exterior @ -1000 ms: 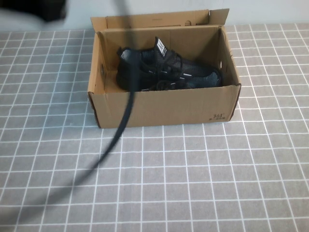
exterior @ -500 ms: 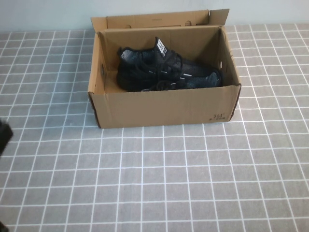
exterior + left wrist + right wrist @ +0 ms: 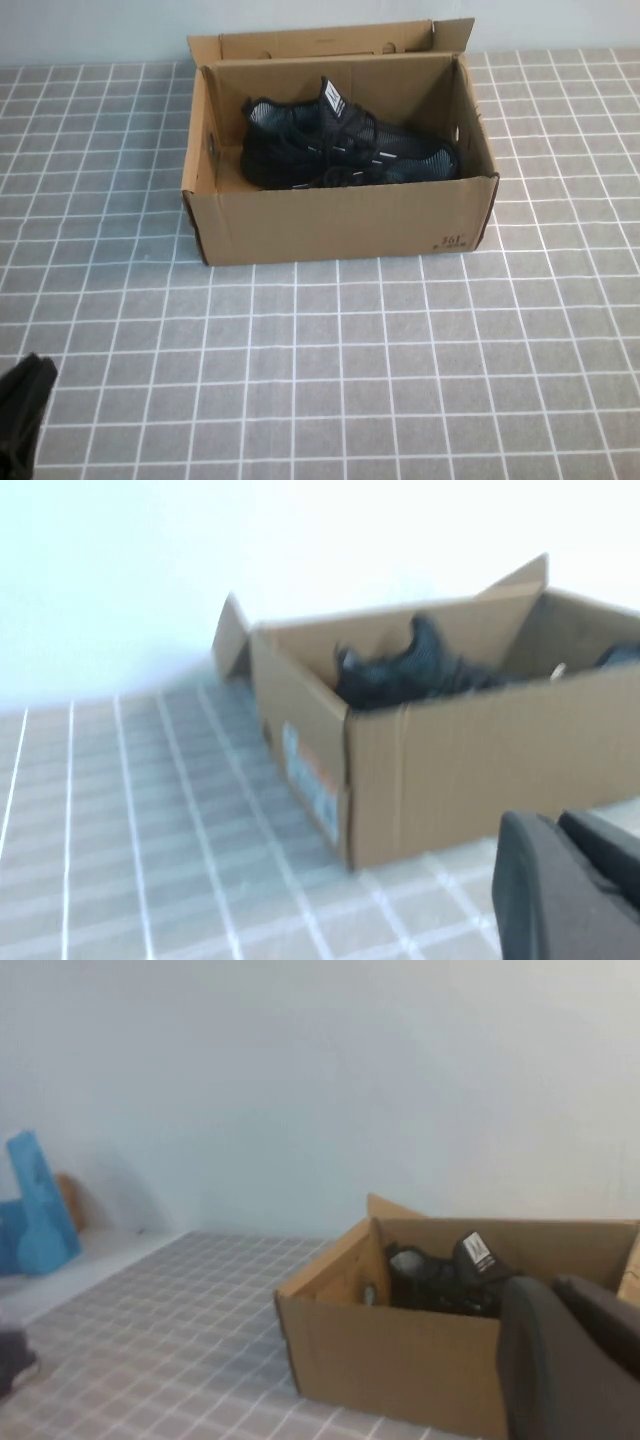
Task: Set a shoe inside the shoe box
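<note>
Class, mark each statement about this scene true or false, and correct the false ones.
1. The shoe lies inside the shoe box. True.
2. The box's lid is closed. False: the flap stands open at the back.
3. The left end effector grips the shoe. False: it is shut on nothing, near the table's front left edge.
4. The right end effector is shut, away from the box. True.
5. The table has a grid pattern. True.

Left gripper [image 3: 22,412] cropped at frame corner; box print [image 3: 452,241] perhaps illegible.
</note>
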Robot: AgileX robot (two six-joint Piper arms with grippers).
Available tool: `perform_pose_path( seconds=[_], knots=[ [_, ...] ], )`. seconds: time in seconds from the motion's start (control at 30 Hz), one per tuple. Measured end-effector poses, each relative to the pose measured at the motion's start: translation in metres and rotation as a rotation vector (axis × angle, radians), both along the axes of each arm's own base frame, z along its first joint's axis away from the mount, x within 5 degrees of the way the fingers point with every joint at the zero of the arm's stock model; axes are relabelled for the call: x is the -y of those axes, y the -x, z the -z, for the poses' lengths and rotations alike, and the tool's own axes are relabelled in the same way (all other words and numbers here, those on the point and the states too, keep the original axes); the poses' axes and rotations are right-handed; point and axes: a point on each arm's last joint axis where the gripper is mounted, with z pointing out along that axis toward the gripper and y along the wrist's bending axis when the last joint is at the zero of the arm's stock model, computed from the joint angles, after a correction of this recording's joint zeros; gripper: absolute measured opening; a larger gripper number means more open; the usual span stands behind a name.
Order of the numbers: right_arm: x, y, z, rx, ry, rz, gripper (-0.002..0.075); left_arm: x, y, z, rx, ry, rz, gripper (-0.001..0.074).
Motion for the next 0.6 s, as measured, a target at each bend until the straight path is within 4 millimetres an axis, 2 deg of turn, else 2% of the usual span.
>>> perform_pose_path(
  seconds=[0.17, 0.6],
  knots=[
    [-0.005, -0.018, 0.027, -0.02, -0.083, 0.036, -0.0016, -0.003, 0.001, 0.027, -0.045, -0.014, -0.028, -0.0001],
    [-0.013, -0.029, 0.076, -0.17, -0.013, 0.029, -0.0016, -0.001, 0.002, 0.032, -0.084, -0.027, -0.005, -0.0001]
  ],
)
